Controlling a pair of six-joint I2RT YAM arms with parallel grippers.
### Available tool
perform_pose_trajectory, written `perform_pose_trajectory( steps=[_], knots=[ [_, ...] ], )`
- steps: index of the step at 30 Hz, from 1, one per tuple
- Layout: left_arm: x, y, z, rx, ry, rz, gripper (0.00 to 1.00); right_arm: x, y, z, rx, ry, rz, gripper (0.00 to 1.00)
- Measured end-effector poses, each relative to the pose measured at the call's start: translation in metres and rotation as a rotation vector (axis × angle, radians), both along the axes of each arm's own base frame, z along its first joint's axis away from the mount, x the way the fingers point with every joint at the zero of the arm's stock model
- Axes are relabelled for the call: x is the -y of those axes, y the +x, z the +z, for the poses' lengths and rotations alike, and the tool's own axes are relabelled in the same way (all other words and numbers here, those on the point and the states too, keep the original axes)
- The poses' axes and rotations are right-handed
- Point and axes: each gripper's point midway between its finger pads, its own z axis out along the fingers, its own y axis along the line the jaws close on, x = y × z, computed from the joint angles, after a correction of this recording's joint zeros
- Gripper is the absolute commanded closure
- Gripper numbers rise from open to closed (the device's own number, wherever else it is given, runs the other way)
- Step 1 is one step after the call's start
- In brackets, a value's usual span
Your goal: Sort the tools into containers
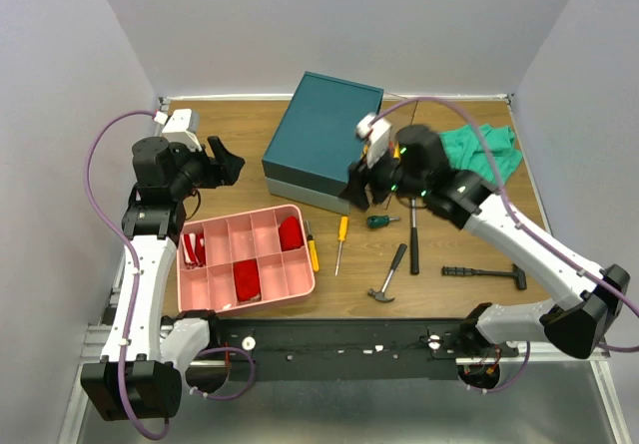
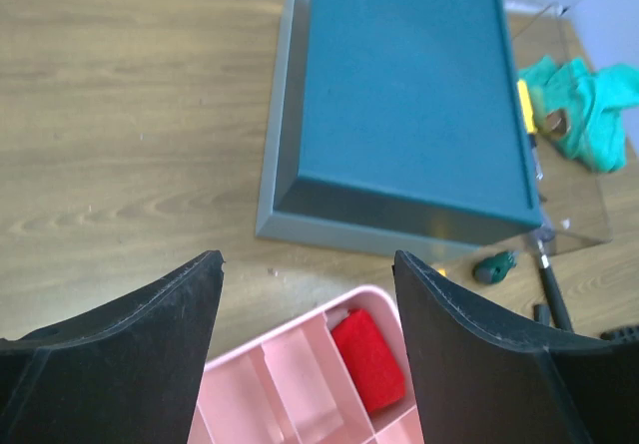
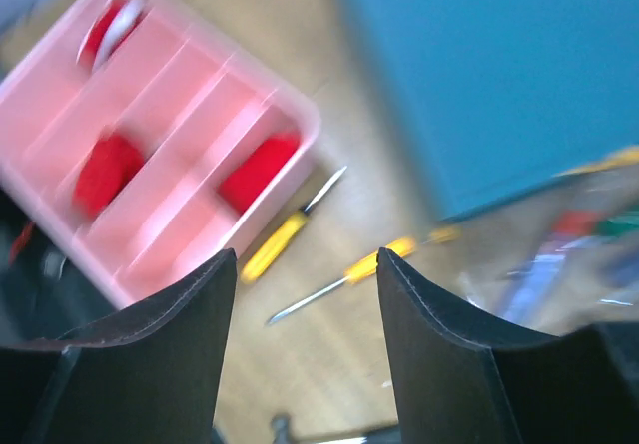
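The dark teal box [image 1: 324, 137] stands at the back middle. A clear drawer [image 2: 571, 200] is pulled out on its right side, with a yellow-handled screwdriver [image 2: 524, 108] in it. My right gripper [image 1: 361, 189] hovers open and empty at the box's front right corner. In front lie a yellow screwdriver [image 1: 312, 247], an orange-handled screwdriver [image 1: 341, 239], a stubby green screwdriver [image 1: 380, 222], a hammer [image 1: 389, 275], another black-handled tool [image 1: 413, 236] and a black T-shaped tool [image 1: 485, 273]. My left gripper [image 1: 226, 160] is open and empty, left of the box.
A pink divided tray [image 1: 268, 276] with red items [image 1: 247, 279] sits at the front left, beside the yellow screwdriver. A green cloth [image 1: 486, 151] lies at the back right. The right wrist view is blurred; it shows the tray [image 3: 150, 180] and both screwdrivers.
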Motion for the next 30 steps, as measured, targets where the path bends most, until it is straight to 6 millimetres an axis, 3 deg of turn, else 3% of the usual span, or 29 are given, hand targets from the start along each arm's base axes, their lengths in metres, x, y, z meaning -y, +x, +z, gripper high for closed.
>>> perform_pose_trajectory(
  steps=[2, 4, 6, 9, 13, 18, 22, 30],
  knots=[
    [0.000, -0.004, -0.012, -0.027, 0.011, -0.004, 0.21, -0.025, -0.039, -0.025, -0.030, -0.035, 0.144, 0.35],
    [-0.001, -0.010, -0.029, -0.064, 0.023, -0.009, 0.21, -0.032, -0.054, -0.060, -0.105, -0.078, 0.181, 0.34],
    [-0.001, -0.017, -0.043, -0.093, 0.031, -0.012, 0.21, -0.031, -0.058, -0.103, -0.231, -0.126, 0.145, 0.31],
    [-0.001, -0.029, -0.062, -0.144, 0.031, -0.013, 0.21, -0.029, -0.056, -0.147, -0.378, -0.177, 0.051, 0.30],
    [-0.001, -0.035, -0.063, -0.136, 0.036, -0.009, 0.21, -0.031, -0.053, -0.186, -0.502, -0.244, -0.086, 0.34],
    [-0.004, -0.043, -0.060, -0.108, 0.046, 0.004, 0.21, -0.044, -0.047, -0.211, -0.545, -0.321, -0.237, 0.42],
    [-0.005, -0.049, -0.065, -0.111, 0.049, 0.015, 0.21, -0.050, -0.043, -0.215, -0.533, -0.341, -0.317, 0.43],
    [-0.007, -0.054, -0.072, -0.122, 0.049, 0.032, 0.20, -0.038, -0.032, -0.224, -0.485, -0.389, -0.440, 0.44]
  ],
)
